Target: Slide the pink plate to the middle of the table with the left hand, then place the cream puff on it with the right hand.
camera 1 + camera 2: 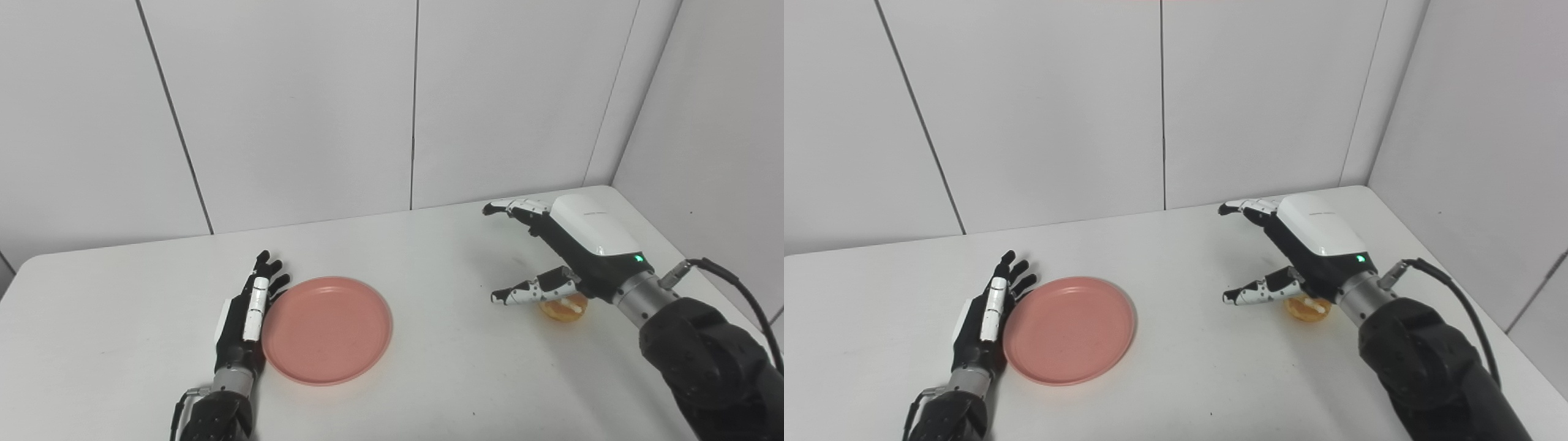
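White wall panels rise behind a white tabletop [429, 245] set into a corner. On it the plate [327, 329] lies flat, pink and round, left of centre, rim up and nothing on it. Well apart to the right sits the puff [564, 308], a small golden lump with a pale seam of cream; most of it is hidden under the right hand's thumb and wrist, so its facing is hard to make out. The left hand [245, 318] lies edge-on beside the plate, fingers straight and pointing away, its side against the plate's left rim, gripping nothing. The right hand [572, 245] hangs spread wide above the puff, fingers extended leftward, thumb low, holding nothing.
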`<state>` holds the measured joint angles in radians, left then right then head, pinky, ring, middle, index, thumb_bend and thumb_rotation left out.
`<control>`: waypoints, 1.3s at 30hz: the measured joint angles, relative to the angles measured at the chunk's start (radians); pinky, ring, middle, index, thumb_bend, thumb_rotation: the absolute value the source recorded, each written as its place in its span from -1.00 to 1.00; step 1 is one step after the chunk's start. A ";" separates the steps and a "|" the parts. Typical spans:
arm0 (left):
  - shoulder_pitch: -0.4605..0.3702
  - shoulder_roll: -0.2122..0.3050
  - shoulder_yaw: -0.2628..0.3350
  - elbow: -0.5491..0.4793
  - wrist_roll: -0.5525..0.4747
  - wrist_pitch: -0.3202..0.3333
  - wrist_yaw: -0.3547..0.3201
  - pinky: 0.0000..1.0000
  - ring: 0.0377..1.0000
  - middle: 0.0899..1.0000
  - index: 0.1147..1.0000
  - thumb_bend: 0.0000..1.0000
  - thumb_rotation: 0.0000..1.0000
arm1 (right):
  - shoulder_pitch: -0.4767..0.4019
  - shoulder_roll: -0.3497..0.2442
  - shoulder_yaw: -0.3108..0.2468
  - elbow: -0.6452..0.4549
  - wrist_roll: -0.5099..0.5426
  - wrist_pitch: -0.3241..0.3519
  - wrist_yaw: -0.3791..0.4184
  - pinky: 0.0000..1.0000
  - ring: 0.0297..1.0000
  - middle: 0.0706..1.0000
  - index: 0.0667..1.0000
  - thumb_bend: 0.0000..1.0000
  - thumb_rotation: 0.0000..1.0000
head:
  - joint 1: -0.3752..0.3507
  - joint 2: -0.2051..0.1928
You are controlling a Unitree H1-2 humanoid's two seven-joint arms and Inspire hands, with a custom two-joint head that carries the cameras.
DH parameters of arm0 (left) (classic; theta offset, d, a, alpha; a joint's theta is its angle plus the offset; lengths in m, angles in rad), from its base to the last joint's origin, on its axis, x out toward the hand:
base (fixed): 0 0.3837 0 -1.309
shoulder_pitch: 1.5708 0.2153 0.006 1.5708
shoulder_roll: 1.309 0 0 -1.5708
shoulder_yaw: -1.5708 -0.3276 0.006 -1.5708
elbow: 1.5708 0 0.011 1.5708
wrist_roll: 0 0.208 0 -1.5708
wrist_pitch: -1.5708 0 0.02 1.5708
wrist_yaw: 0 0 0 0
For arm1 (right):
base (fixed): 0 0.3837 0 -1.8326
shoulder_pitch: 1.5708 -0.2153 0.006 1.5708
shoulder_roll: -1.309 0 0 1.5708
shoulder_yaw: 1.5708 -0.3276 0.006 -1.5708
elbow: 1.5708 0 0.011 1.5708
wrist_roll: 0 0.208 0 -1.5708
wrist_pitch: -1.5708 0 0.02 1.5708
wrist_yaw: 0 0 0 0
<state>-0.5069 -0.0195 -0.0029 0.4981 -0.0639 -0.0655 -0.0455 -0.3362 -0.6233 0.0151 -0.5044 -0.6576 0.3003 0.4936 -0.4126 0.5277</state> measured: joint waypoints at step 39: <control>-0.003 0.000 -0.001 -0.003 0.002 0.003 0.003 0.67 0.74 0.84 0.87 0.30 0.92 | -0.160 -0.151 0.188 0.502 -0.107 0.005 0.218 0.28 0.64 0.66 0.54 1.00 -0.51 | 0.014 0.012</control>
<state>-0.5096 -0.0193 -0.0037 0.4950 -0.0621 -0.0624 -0.0428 -0.4965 -0.7741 0.2026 -0.0028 -0.7648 0.3057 0.7114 -0.3988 0.5400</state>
